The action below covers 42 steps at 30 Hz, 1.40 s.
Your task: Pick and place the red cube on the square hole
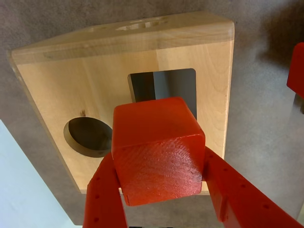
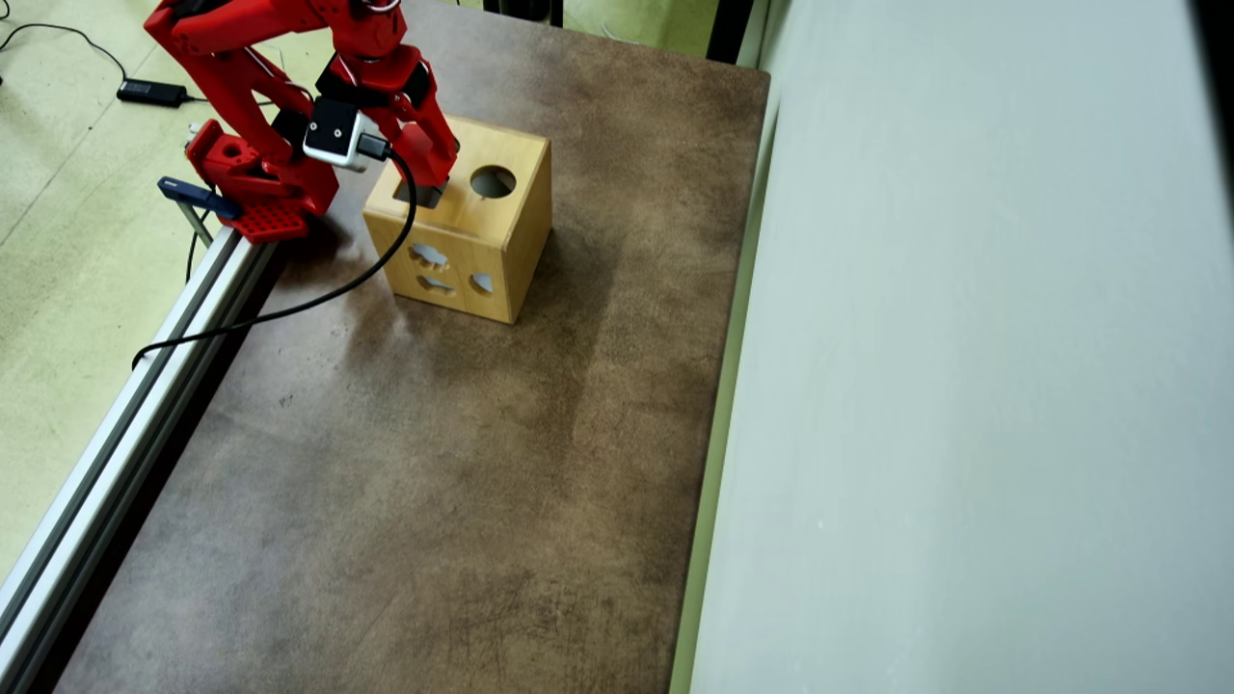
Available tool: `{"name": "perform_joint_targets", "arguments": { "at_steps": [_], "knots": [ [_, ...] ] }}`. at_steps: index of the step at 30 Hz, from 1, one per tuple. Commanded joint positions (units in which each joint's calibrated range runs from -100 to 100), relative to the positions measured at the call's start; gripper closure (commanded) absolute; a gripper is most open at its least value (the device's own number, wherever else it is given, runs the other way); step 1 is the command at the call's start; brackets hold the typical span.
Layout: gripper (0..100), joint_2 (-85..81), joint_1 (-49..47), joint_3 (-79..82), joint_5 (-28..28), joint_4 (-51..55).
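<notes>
Your red two-fingered hand (image 1: 160,187) is clamped on the small solid red cube (image 1: 156,149), poised just above the light wooden box's (image 1: 57,85) dark square hole (image 1: 171,85); square it up so it drops cleanly.

The red arm (image 2: 241,58) reaches in from about ten o'clock in the overhead view, folded at the elbow, its wrist bent downward. The gripper (image 2: 429,178) points down toward five o'clock. In the wrist view its two red fingers (image 1: 102,197) rise from six o'clock, spread in a V and clamped on a block between them.
</notes>
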Motion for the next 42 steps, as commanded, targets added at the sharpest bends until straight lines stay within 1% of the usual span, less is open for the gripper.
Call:
{"name": "perform_joint_targets", "arguments": {
  "at_steps": [1, 5, 21, 28, 42],
  "knots": [
    [92, 1.26, 3.89, 0.93, 0.34, 0.33],
    [92, 4.23, 4.93, 1.64, 0.34, 0.09],
    [92, 4.40, 3.96, 1.56, 0.34, -0.31],
    [92, 4.32, 0.84, 1.56, 0.34, -0.31],
    [92, 7.03, 1.66, 1.91, 0.34, -0.31]
  ]
}}
